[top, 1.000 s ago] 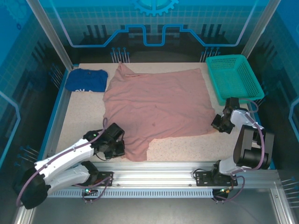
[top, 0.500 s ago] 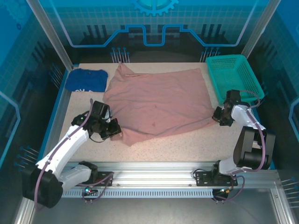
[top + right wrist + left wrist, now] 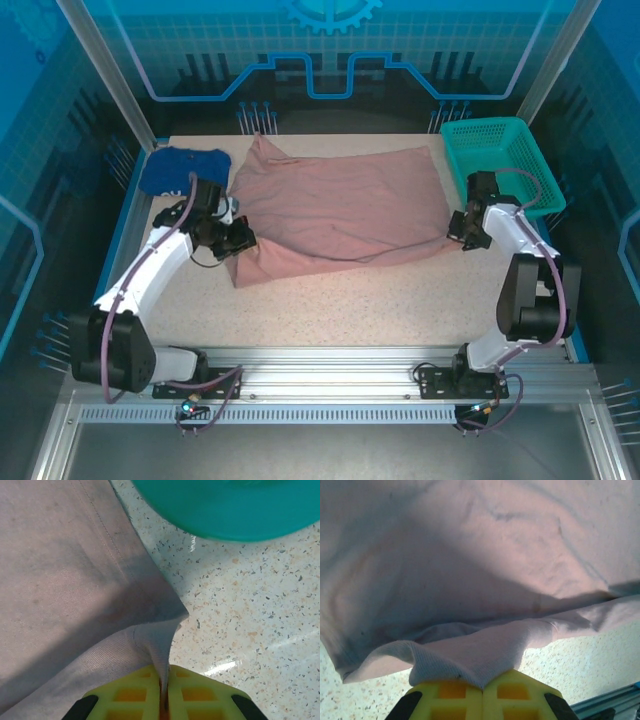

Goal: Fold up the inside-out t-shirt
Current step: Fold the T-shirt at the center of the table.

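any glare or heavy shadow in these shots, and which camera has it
Left wrist: a broad dark shadow lies across the t-shirt. Right wrist: bright glare streaks on the table, t-shirt shaded near the fingers. Top external: evenly lit, no strong glare.

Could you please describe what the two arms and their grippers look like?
Both the left arm and right arm have white link shells, black joints and bases, with thin purple cables looping alongside. The left gripper and right gripper have blocky yellow moulded fingers with recessed square pockets and black outer corners.
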Robot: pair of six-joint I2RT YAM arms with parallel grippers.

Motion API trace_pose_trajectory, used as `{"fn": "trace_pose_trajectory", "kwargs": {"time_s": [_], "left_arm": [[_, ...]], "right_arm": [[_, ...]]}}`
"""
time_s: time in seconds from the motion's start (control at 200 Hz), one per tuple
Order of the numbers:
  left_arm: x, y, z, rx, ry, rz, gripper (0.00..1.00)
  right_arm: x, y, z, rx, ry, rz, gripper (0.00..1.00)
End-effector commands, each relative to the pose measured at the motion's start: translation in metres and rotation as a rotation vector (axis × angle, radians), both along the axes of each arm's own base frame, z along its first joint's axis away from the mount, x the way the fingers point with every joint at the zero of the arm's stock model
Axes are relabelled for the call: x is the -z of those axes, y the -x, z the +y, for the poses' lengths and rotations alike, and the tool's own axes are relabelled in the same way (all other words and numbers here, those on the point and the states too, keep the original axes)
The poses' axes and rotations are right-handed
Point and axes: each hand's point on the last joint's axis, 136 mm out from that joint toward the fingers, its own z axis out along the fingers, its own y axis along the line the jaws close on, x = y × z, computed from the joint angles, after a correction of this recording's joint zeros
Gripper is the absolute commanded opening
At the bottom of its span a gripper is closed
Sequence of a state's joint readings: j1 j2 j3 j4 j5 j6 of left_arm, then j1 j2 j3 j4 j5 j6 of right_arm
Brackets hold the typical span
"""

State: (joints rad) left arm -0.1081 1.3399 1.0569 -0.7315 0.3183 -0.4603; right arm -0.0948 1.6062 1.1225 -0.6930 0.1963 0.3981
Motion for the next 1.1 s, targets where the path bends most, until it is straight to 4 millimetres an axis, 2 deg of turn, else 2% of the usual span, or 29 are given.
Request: {"fn": "trace_pose_trajectory", "kwargs": {"time_s": [0.0, 0.38, 0.59, 1.095], "left_arm": [[-0.014, -0.021, 0.003, 0.017, 0.018, -0.056, 0.0], [-0.008, -0.051, 0.011, -0.004, 0.011, -0.019, 0.0], [-0.003, -0.064, 0.023, -0.04, 0.008, -0.005, 0.0], [0.012, -0.074, 0.027, -0.053, 0.005, 0.032, 0.0]], "right_arm": [[-0.002, -0.007, -0.002, -0.021, 0.055, 0.023, 0.11], [0.001, -0.028, 0.006, -0.074, 0.123, 0.047, 0.11], [0.001, -0.038, 0.007, -0.09, 0.158, 0.051, 0.1], [0.005, -0.055, 0.012, -0.111, 0.181, 0.054, 0.11]]}}
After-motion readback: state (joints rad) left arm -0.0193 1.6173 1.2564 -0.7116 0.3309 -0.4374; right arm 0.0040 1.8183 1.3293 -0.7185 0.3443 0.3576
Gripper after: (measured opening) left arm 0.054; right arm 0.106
